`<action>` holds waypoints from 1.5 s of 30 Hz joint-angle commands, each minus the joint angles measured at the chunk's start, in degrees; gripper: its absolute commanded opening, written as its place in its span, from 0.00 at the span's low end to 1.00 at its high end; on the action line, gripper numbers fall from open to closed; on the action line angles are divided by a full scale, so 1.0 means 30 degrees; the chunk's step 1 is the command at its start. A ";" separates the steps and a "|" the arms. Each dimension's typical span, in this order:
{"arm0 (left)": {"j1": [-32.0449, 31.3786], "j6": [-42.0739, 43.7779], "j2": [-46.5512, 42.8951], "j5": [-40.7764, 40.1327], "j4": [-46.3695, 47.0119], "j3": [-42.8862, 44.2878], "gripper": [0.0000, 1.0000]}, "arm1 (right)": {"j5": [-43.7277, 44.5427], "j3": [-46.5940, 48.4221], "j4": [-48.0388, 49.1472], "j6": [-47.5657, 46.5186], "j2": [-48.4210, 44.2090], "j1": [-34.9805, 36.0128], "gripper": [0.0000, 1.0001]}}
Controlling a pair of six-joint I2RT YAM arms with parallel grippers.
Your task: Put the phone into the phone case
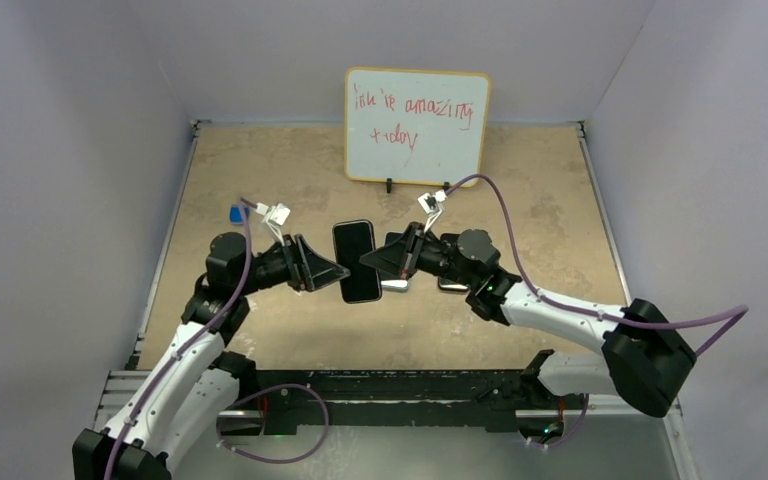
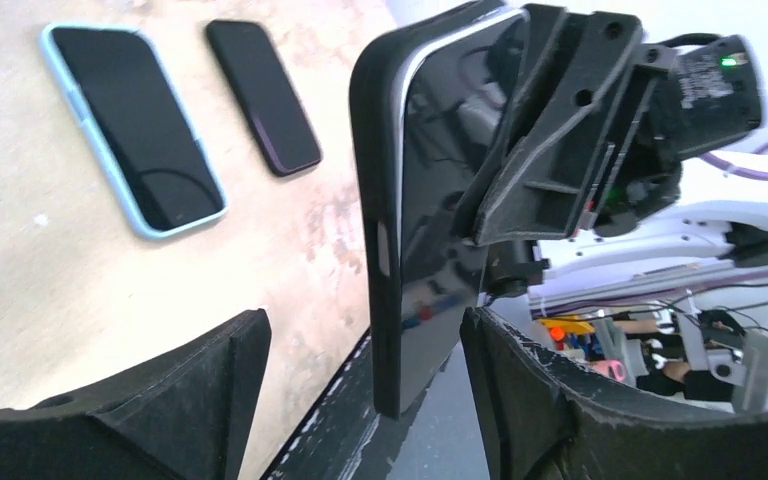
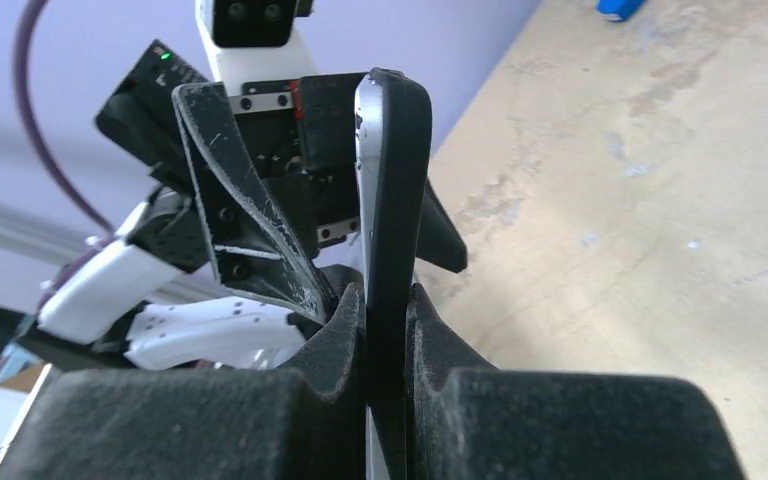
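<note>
Progress: incomplete, by the look of it. Mid-air between the arms, a black slab (image 1: 357,262), pinched across its thin side by the right end effector (image 3: 385,325), pads (image 3: 332,345) flush on both faces. Around the same slab, the left end effector (image 2: 360,335) spread wide, clear gap on one side, gripping nothing.

Flat on the counter (image 2: 30,290), well apart from both: the phone case (image 2: 148,233), filled by a glossy black-faced handset (image 2: 130,120). Just beside it, bare and not in any case, the phone (image 2: 262,95), faint reddish tint along one edge. Cannot confirm what the handset in the case is from this angle. Left to do, as judged: getting the phone into the phone case, which looks occupied.

View differences:
- Top: shows both arms meeting mid-counter, slab face toward the camera, whiteboard (image 1: 417,125) behind. Hides case and phone almost wholly under the right arm.
- Left wrist: only view with case and phone laid out side by side. Also shows the slab's thick dark rim edge-on.
- Right wrist: shows the pinch up close and a silvery strip down one slab edge. No case or phone there.
</note>
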 commanded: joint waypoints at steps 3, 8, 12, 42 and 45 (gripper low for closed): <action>-0.0084 -0.2608 -0.0387 0.2031 0.4963 -0.0685 0.71 | -0.2482 0.0139 0.5430 0.2251 0.0208 0.0070 0.00; -0.0084 -0.4813 0.0143 0.2621 0.8384 -0.2157 0.61 | -0.2630 -0.0069 0.6198 0.2821 0.0690 0.0069 0.00; -0.0084 -0.6491 0.1266 0.3102 1.1527 -0.3084 0.56 | -0.3299 0.0322 0.6301 0.3040 0.1564 0.0070 0.02; -0.0114 -0.7817 0.2385 0.4552 1.7994 -0.2226 0.00 | -0.7066 -0.1654 0.4917 0.0947 0.0468 -0.0031 0.69; -0.0112 -0.7266 0.2519 0.4282 1.7225 -0.2179 0.00 | -0.7369 -0.1879 0.5854 0.1435 0.0915 -0.0017 0.59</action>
